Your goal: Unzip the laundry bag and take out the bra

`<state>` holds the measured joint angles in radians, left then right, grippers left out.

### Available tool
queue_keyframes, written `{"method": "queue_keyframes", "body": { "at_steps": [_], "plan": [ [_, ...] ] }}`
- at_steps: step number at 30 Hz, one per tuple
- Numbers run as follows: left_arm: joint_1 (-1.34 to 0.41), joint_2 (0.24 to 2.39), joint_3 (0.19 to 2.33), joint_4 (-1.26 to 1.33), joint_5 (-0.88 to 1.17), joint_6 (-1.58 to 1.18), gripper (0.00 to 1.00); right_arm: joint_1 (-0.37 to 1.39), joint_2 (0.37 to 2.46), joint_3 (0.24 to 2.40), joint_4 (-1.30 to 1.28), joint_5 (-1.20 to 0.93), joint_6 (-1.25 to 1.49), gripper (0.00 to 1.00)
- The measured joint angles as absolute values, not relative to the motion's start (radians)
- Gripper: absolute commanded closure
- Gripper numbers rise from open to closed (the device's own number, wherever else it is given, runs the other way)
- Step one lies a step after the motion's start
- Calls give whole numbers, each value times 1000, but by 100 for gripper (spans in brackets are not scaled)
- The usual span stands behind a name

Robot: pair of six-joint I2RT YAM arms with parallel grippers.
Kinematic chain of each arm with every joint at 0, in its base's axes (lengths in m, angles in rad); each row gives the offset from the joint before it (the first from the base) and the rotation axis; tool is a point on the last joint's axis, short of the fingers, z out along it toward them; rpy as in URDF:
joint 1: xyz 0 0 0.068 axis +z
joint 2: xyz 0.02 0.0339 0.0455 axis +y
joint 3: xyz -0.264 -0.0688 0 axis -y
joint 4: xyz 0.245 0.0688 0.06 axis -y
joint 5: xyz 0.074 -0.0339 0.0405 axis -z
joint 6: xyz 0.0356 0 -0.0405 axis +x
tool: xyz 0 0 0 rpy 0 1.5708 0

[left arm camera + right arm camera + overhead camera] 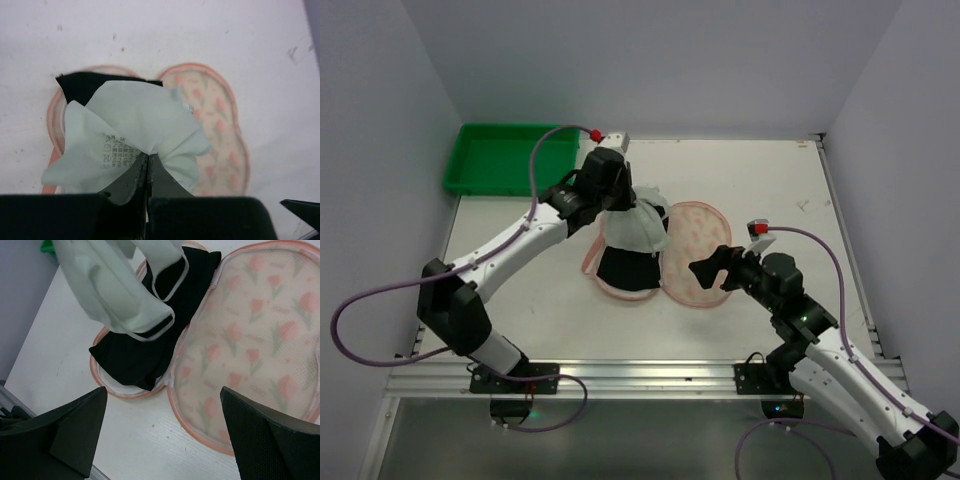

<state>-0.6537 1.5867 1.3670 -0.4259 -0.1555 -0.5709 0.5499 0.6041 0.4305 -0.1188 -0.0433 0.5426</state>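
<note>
We look down on a white table (770, 180), flat and matte, with a green plastic tray (500, 165) in its far left corner.

At the middle of the table lies the laundry bag (695, 255), already unzipped and spread into two rounded lobes. The right lobe shows cream mesh printed with small pink flowers and edged with a pink zipper rim. It looks thin, limp and very light.

The bra (145, 352) sits in the left lobe. It is black, soft and finely ribbed, folded on itself and partly hidden under a pale green garment (145, 115). We judge it weighs almost nothing, will drape and stretch when lifted, and may drag the bag along with it. The exposed black edge nearest the bag's hinge looks like the best place to pinch, through a folded thickness and not a thin strap.

The left gripper (147, 165) is clamped on the pale green garment, bunching it into pleats and holding it up off the bra. The right gripper (162, 395) hovers just beside the bag with its fingers spread wide, holding nothing.

A small printed care label (117, 150) shows on the pale green garment near the pinch.
</note>
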Motion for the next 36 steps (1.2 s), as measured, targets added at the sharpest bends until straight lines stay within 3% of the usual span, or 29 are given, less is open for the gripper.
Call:
{"method": "queue_keyframes", "body": {
  "at_steps": [5,13,25,36],
  "plan": [
    [-589,1509,1477,-435,-159,-542,100,550,595,430,-119,-44,543,4],
    [-304,1546,1612,-440,-193,-537,100,550,601,431,-119,-45,542,4],
    [58,1807,1766,-373,-270,-724,100,550,671,447,-118,-67,530,4],
    [123,2089,1797,-227,-372,-1005,100,550,782,496,-103,-99,522,4]
  ]
}}
